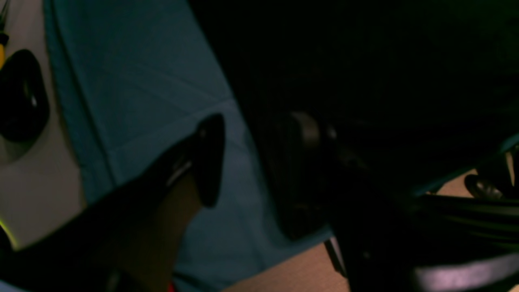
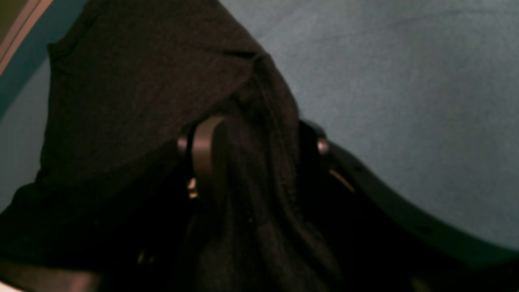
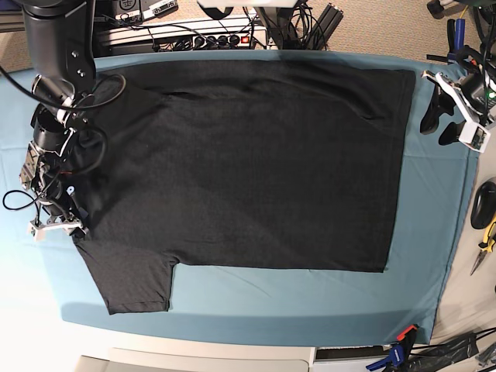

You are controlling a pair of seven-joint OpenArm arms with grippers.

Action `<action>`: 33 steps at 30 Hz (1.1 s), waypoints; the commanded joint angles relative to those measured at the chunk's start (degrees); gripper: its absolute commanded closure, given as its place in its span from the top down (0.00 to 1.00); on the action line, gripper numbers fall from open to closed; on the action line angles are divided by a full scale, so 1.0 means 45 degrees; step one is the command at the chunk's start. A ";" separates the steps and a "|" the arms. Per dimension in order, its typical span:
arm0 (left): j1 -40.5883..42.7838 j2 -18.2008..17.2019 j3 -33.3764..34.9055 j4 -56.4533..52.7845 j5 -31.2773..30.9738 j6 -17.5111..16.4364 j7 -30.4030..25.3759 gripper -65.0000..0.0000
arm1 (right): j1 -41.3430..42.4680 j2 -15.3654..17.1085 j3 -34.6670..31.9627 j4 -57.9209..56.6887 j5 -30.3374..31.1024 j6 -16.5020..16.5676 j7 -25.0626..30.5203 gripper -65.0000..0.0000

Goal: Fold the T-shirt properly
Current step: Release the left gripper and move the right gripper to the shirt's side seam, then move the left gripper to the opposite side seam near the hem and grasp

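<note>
The black T-shirt (image 3: 248, 167) lies spread nearly flat on the teal cloth sheet (image 3: 422, 256) that covers the desk, plain side up, with its collar end toward the base view's left and its hem toward the right. One sleeve (image 3: 136, 279) sticks out at the near left corner.

The right gripper (image 2: 251, 142) is at the shirt's left edge, between the two sleeves. In the right wrist view its jaws are closing around a gathered bunch of black fabric, which rises between them in folds. The left gripper (image 3: 446, 116) hovers just beside the hem's far corner, over bare sheet. The left wrist view shows its jaws spread with nothing between them; one fingertip (image 1: 211, 158) stands over the teal cloth and the shirt's dark edge is next to it.

The step in hand looks like securing both ends before a first fold. To do it well, the left gripper should come down onto the hem edge and take only the shirt, not the sheet beneath. The cloth between the right jaws looks bunched rather than flat, so lifting slowly and level would help keep the cloth from twisting. Both ends should rise together, so the fold line runs straight across the body and the near sleeve is not dragged under.
</note>
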 commanded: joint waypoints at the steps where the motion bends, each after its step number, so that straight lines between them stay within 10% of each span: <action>1: 0.0005 -0.0180 -0.0107 0.0160 -0.0131 -0.0044 -0.0311 0.42 | 0.0369 0.0180 -0.0005 0.0209 -0.0058 0.0044 0.0000 0.40; 7: -0.0223 -0.0185 -0.0107 0.0112 -0.0146 0.0782 -0.0126 0.42 | 0.0359 0.0185 -0.0005 0.0209 -0.0112 0.0160 0.0073 0.00; 13: -0.2807 -0.0714 0.0612 -0.1307 0.0068 0.1511 -0.0471 0.42 | 0.0364 0.0248 0.0019 0.0209 -0.0107 0.2215 0.0355 0.00; 24: -1.1798 -0.0981 0.7072 -1.0924 0.0457 0.1379 -0.0398 0.42 | 0.0359 0.0248 0.0019 0.0209 -0.0117 0.2312 0.0189 0.00; 33: -1.8826 0.0651 0.7805 -2.0706 0.0053 0.1734 -0.0971 0.37 | 0.0355 0.0248 0.0019 0.0214 -0.0112 0.2312 0.0214 0.00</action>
